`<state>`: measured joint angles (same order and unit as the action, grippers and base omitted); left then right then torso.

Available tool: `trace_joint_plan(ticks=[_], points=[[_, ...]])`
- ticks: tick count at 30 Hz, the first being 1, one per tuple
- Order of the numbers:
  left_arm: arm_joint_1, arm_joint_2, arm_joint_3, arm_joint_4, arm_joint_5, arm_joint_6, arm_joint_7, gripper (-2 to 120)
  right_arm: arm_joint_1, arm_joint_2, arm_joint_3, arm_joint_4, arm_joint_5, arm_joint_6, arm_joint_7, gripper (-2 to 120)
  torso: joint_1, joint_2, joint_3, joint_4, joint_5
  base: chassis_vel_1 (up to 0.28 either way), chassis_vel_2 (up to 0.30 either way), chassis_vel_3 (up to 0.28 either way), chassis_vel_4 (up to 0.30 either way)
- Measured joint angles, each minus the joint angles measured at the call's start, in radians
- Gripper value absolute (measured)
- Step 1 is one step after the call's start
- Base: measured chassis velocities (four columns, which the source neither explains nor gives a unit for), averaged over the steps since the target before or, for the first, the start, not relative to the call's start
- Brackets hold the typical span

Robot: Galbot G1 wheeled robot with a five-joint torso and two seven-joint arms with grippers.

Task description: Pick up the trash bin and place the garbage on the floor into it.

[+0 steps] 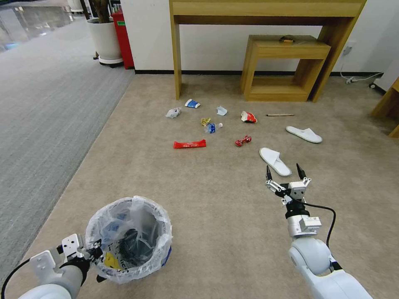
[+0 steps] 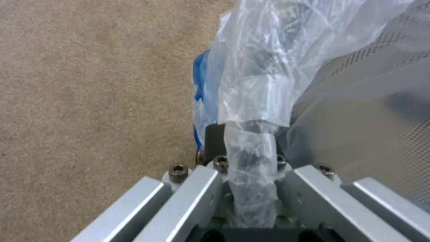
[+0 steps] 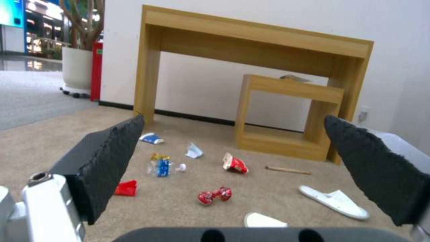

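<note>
No writing on the litter can be read. The left gripper point(image 1: 94, 253) is clenched on the rim of the trash bin point(image 1: 129, 236) — its bag-lined edge point(image 2: 251, 158) is pinched between the fingers — at the near left of the floor point(image 1: 216, 207). The right gripper point(image 1: 286, 174) hangs released, jaws wide, just short of the nearer white slipper point(image 1: 274, 161). Farther out lie a second slipper point(image 1: 304, 134), a long red wrapper point(image 1: 189, 144), a small bottle point(image 1: 213, 127), a twisted red wrapper point(image 1: 242, 140) and a wooden stick point(image 1: 279, 115) — all well apart from the bin.
</note>
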<state>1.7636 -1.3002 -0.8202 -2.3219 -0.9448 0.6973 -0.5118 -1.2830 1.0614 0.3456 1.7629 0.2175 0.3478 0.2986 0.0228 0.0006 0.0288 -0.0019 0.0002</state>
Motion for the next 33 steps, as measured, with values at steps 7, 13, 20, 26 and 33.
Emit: trace_joint_plan(ticks=[7,13,20,26,33], points=[[0.006,-0.002,0.001,-0.002,0.008,-0.004,0.006,0,-0.006,0.003,0.001,0.003,-0.007,-0.003,0.000,100,0.000,0.000,0.000,0.0000,0.0001,-0.049,0.043,0.048,-0.039],[0.009,-0.002,0.000,-0.005,0.008,-0.006,0.008,0,-0.008,0.006,0.000,0.005,-0.011,-0.004,0.001,100,0.000,0.000,0.000,0.0000,0.0000,-0.166,0.165,0.167,-0.156],[0.010,-0.001,0.000,-0.005,0.011,-0.008,0.009,0,-0.007,0.008,-0.005,0.004,-0.012,-0.004,0.002,100,0.000,0.000,0.000,0.0000,0.0001,-0.183,0.191,0.184,-0.183],[0.005,0.001,0.000,-0.002,0.011,-0.009,0.009,0,0.003,0.010,-0.015,-0.005,-0.012,-0.004,0.003,100,0.000,0.000,0.000,-0.0001,0.0002,-0.147,0.148,0.143,-0.149],[-0.003,0.005,-0.001,0.006,0.010,-0.010,0.009,0,0.011,0.012,-0.023,-0.015,-0.012,-0.004,0.004,100,0.000,0.000,0.000,0.0000,0.0001,-0.139,0.153,0.147,-0.140]])
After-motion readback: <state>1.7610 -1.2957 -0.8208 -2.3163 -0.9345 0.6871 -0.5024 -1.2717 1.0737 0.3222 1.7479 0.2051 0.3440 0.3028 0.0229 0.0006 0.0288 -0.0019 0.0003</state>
